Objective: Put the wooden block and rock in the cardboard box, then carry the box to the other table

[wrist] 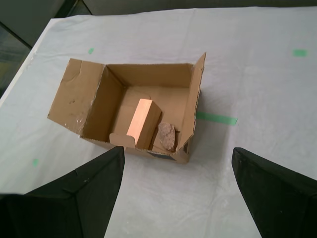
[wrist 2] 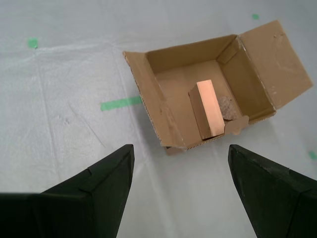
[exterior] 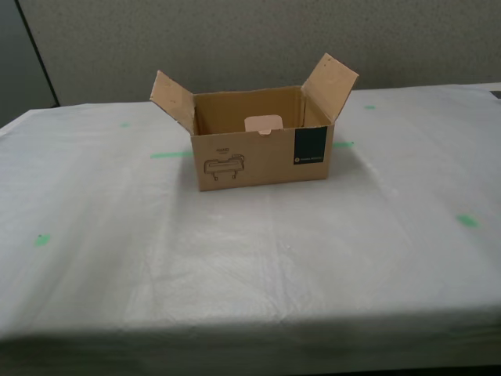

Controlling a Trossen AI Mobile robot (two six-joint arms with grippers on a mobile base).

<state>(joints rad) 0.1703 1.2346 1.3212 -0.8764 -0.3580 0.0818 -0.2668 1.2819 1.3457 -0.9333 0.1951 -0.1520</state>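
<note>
cardboard box (exterior: 262, 153): sitting on the white-cloth table (exterior: 250, 266), flaps open, roughly centre of the exterior view and toward the far side. Front face has the line drawing and the dark teal label (exterior: 310, 145).

exterior view: honestly you can't see what's inside from here, just the back wall and a pale tab (exterior: 263, 124) poking up over the front edge. No arms visible either.

wooden block (wrist: 141, 122): inside the box, resting against the near wall by the tab. Only the wrist views show it.

rock (wrist: 167, 136): also in the box, right beside the block, tucked in a corner. The second wrist view catches just a bit of it (wrist 2: 227, 107) past the block (wrist 2: 210, 108).

my first gripper (wrist: 176, 191): spread wide, nothing between the fingers, up above the cloth and clear of the box.

my second gripper (wrist 2: 181, 191): same deal, fingers wide apart and holding nothing, looking down at the box (wrist 2: 158, 101) from the opposite side.

green tape strip (wrist 2: 121, 103): on the cloth just beside the box; the first wrist view shows one (wrist: 216, 118) too.
</note>
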